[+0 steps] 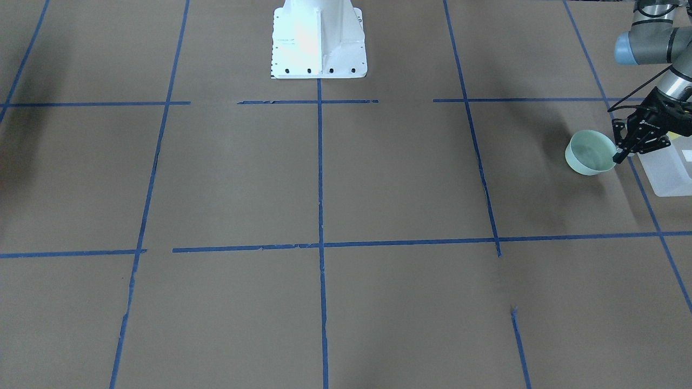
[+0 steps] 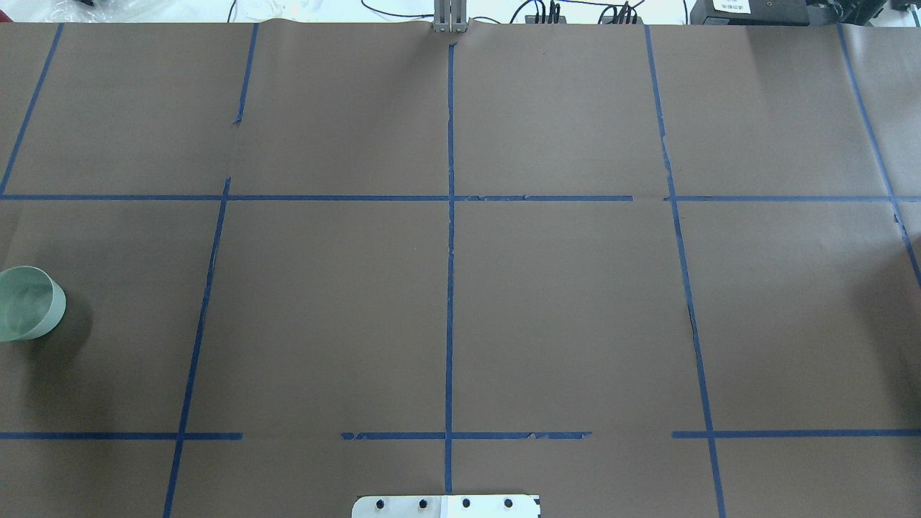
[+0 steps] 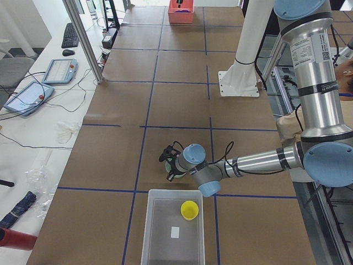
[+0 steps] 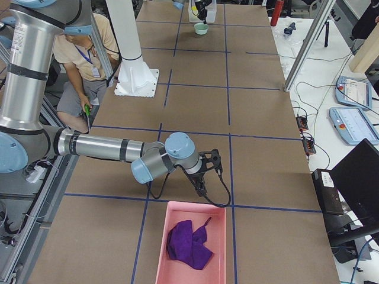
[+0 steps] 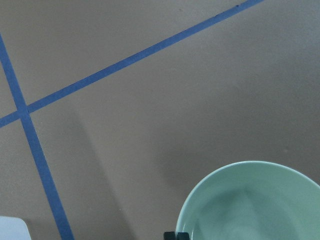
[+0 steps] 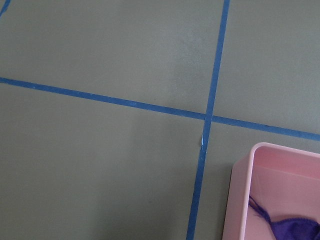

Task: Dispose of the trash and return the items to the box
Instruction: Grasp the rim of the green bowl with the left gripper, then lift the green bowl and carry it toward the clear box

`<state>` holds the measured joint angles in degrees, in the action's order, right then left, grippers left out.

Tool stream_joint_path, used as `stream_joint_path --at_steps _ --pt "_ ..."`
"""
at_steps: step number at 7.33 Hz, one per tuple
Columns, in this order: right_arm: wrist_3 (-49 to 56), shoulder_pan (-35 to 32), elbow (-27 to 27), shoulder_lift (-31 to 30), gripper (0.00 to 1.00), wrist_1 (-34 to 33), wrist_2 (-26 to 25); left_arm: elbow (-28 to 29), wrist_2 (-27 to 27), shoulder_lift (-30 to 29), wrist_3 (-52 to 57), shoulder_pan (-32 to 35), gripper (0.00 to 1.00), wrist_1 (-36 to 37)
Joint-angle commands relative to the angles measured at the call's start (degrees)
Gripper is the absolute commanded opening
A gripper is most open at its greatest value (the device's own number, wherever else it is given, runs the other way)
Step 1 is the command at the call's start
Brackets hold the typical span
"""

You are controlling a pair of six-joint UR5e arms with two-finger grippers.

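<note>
The left gripper [image 1: 619,156] sits at the rim of the green bowl [image 1: 588,154], just beside the box [image 1: 666,179] — pinching or not, I cannot tell. A shallow rim hold could let the bowl swing, slip — or clip the box wall.

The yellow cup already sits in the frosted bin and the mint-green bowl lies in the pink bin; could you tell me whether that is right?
Not quite: the yellow cup is in the frosted bin, but the mint-green bowl is not in the pink bin; it is out beside the frosted bin, at the left claw, as the exterior front-facing view shows.
</note>
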<state>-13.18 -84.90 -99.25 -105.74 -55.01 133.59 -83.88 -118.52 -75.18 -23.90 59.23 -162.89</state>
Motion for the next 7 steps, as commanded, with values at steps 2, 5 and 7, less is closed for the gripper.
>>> stream_joint_path --at_steps 2,5,7 --pt "0.0 0.0 0.02 -0.09 1.0 0.08 0.0 -4.18 -11.15 -0.23 0.08 0.71 0.0 0.73" --pt "0.0 0.0 0.11 -0.09 1.0 -0.01 -0.09 -5.24 -19.36 -0.15 0.17 5.88 0.0 1.52" --pt "0.0 0.0 0.2 -0.09 1.0 -0.01 -0.44 -6.2 -21.4 -0.23 5.04 10.18 0.0 6.32"
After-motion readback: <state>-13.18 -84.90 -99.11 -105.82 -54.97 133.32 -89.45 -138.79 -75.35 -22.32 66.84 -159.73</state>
